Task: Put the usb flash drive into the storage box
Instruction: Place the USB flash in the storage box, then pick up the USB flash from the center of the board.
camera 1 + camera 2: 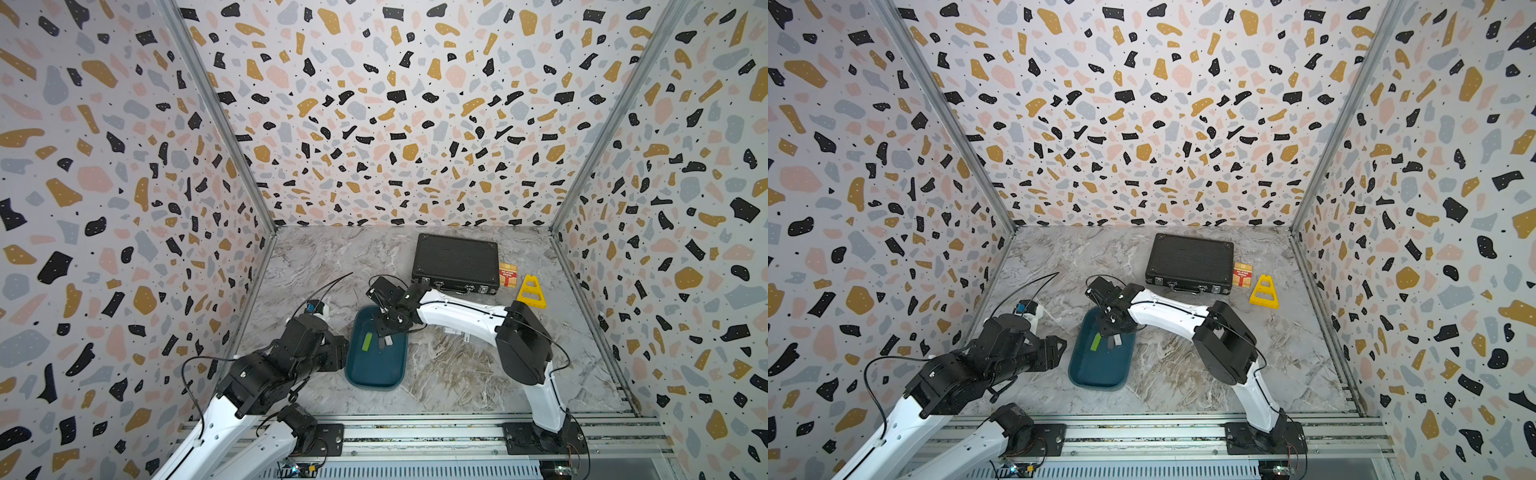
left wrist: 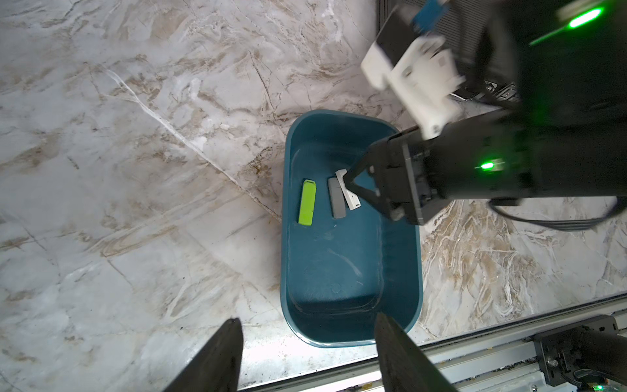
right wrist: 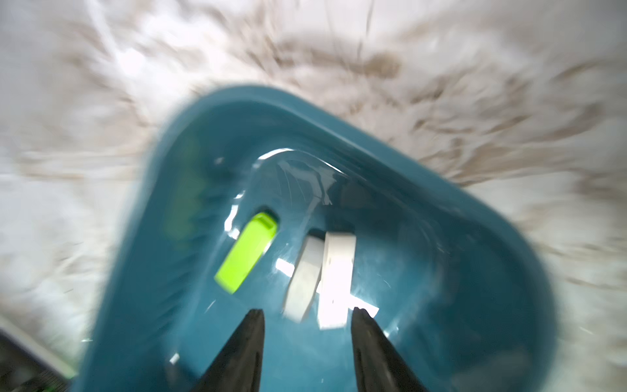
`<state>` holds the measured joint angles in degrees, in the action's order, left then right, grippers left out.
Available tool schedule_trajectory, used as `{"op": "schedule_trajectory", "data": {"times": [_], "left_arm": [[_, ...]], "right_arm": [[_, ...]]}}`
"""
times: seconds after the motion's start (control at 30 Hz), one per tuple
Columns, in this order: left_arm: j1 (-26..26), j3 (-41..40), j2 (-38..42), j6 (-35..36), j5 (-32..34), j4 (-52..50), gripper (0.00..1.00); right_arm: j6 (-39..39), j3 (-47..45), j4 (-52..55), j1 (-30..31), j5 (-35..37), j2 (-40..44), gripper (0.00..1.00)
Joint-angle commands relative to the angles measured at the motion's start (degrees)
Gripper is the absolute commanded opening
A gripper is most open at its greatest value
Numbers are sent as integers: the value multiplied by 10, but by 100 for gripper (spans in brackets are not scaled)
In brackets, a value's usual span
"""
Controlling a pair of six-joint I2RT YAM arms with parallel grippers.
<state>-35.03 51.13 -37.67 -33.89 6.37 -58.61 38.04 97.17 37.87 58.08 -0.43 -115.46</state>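
1. While the right gripper [image 3: 307,310] hangs low inside the storage box [image 1: 376,368], its jaws stand apart and hold nothing. Neither fingertip touches anything.
2. Just ahead of those jaws, the white usb flash drive [image 3: 336,281] lies on the box floor. Both wrist views show it there [image 2: 349,197].
3. Two more sticks share that end of the box. A grey drive [image 3: 303,275] lies right against the white one, and a green drive [image 3: 246,253] sits a little apart from both.
4. The left gripper [image 2: 307,319] hovers over the counter [image 2: 135,169] at the left side of the box, jaws apart and empty.
5. Judging by its look, the white drive is light, rigid and smooth-skinned. It should neither bend nor crush, but it could squirt out of a skewed pinch.
6. The best hold would be across its narrow width, at mid-length, with the pads on the two long edges.
7. With the grey drive so close, there is little room for a fingertip on that side, so a regrasp would risk dragging both sticks.
8. The placing looks essentially done, and the sensible next move is a straight lift clear of the rim.
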Motion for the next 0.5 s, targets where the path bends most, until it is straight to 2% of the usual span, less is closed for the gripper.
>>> {"op": "schedule_trajectory", "data": {"times": [0.0,0.07,0.2,0.3,0.4,0.47], "left_arm": [[2,-1,-13,3,-9,19,66],[2,2,-26,13,-29,28,66],[-5,6,-73,28,-92,69,63],[-72,23,-134,28,-64,105,62],[-156,71,-235,40,-13,121,62],[-192,106,-310,62,-3,135,62]], "right_arm": [[-29,-23,26,-13,31,117,47],[-37,-66,23,-34,42,170,47],[-66,-211,-13,-106,71,295,48],[-77,-326,-38,-193,68,372,49],[-95,-422,-62,-289,49,424,50],[-101,-471,-78,-347,29,437,49]]}}
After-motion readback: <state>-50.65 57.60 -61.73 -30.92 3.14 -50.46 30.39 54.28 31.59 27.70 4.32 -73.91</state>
